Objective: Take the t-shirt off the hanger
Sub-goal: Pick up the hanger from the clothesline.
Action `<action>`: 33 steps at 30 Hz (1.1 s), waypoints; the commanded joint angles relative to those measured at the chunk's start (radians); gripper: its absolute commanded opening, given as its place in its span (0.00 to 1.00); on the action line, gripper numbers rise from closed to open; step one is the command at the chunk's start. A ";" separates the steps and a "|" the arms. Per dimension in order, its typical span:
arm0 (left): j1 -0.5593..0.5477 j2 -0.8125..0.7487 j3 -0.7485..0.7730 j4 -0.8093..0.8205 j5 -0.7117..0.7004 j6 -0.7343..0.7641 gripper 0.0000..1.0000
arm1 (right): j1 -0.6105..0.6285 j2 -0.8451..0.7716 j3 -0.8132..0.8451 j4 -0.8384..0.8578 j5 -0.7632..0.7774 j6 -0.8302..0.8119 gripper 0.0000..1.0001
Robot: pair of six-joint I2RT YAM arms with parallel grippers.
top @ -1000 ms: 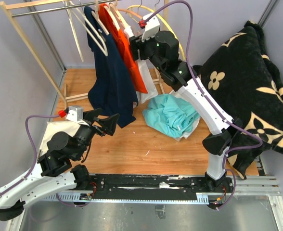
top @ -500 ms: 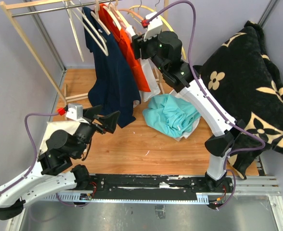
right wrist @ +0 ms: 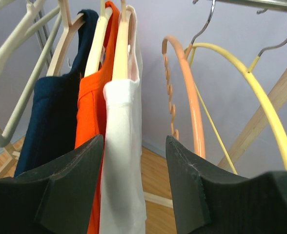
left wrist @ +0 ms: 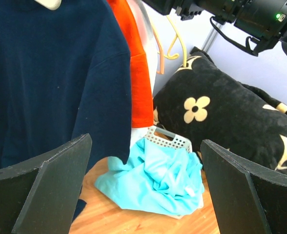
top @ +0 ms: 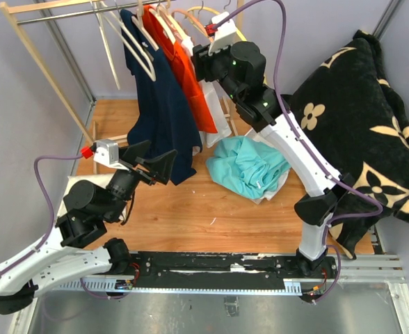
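Three t-shirts hang on pale hangers from the rack: navy (top: 159, 118), orange (top: 190, 80) and white (top: 217, 115). High at the rack, my right gripper (top: 199, 61) is open beside the white t-shirt (right wrist: 121, 161). The shirt's edge hangs just inside the left finger, below its hanger (right wrist: 121, 44), and nothing is pinched. The orange shirt (right wrist: 90, 122) and navy shirt (right wrist: 48, 122) hang further left. My left gripper (top: 152, 158) is wide open and empty, low, facing the navy shirt's hem (left wrist: 51, 73).
A turquoise garment (left wrist: 158, 175) lies heaped over a white basket (left wrist: 170, 139) on the wooden floor. A black flowered blanket (top: 361, 125) fills the right side. Empty orange (right wrist: 190, 97) and yellow (right wrist: 265, 92) hangers hang right of the white shirt, and empty pale hangers (top: 138, 52) to the left.
My right gripper has risen slightly towards the hanger tops and its jaws have narrowed. My left gripper has lifted and moved a little closer to the navy shirt.
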 commanded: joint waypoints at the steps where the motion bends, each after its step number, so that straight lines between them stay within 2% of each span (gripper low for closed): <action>1: -0.005 -0.017 0.009 0.029 0.007 0.007 0.99 | 0.015 0.042 0.090 -0.001 -0.006 -0.009 0.55; 17: -0.004 -0.100 -0.039 -0.009 -0.005 -0.001 0.99 | 0.015 0.110 0.135 -0.005 -0.012 0.012 0.50; 23: -0.005 -0.101 -0.046 -0.010 -0.012 0.000 0.99 | 0.016 0.117 0.143 -0.005 -0.006 0.012 0.35; 27: -0.004 -0.102 -0.046 -0.010 -0.016 0.003 0.99 | 0.016 0.137 0.156 -0.003 0.001 0.018 0.11; 29: -0.004 -0.105 -0.047 -0.010 -0.019 0.003 0.99 | 0.015 0.145 0.159 0.004 0.007 0.021 0.04; 30: -0.005 -0.105 -0.047 -0.012 -0.020 0.003 1.00 | 0.016 0.145 0.158 0.008 0.012 0.022 0.01; 33: -0.004 -0.109 -0.048 -0.014 -0.024 0.005 1.00 | 0.015 0.144 0.156 0.022 0.018 0.026 0.01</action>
